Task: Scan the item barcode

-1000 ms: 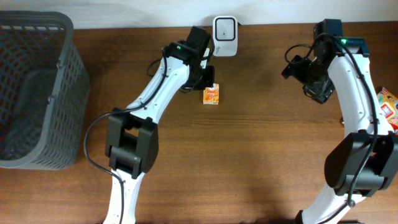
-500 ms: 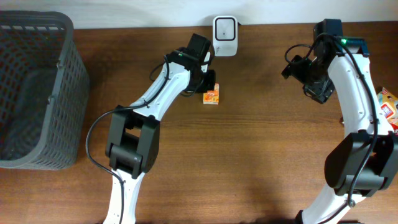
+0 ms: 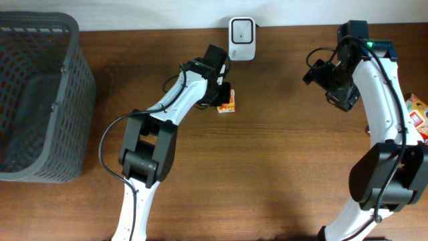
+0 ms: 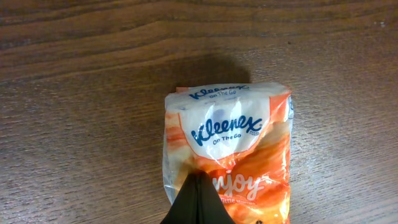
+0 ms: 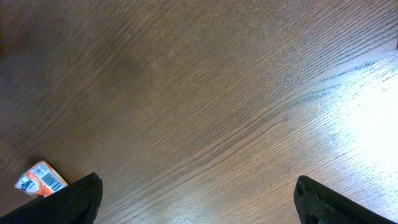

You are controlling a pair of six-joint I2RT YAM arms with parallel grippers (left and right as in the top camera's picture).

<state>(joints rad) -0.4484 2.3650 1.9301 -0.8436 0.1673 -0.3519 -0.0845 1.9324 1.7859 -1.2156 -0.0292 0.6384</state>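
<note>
An orange and white Kleenex tissue pack (image 3: 228,102) lies on the wooden table just below the white barcode scanner (image 3: 241,30). My left gripper (image 3: 221,92) is shut, with its tips over the near end of the pack (image 4: 230,137). In the left wrist view the closed fingers (image 4: 198,186) cover part of the wrapper, and nothing shows between them. No barcode shows on the pack's upper face. My right gripper (image 3: 332,86) hangs open over bare table at the right, holding nothing. The right wrist view shows the pack (image 5: 40,178) far off at its lower left, with a barcode on the end facing that camera.
A dark grey mesh basket (image 3: 67,33) fills the left side of the table. Another colourful packet (image 3: 418,115) lies at the right edge beside the right arm. The scanner stands against the back wall.
My left wrist has moved straight down, and the tissue pack has hardly shifted. The right arm has not moved.
</note>
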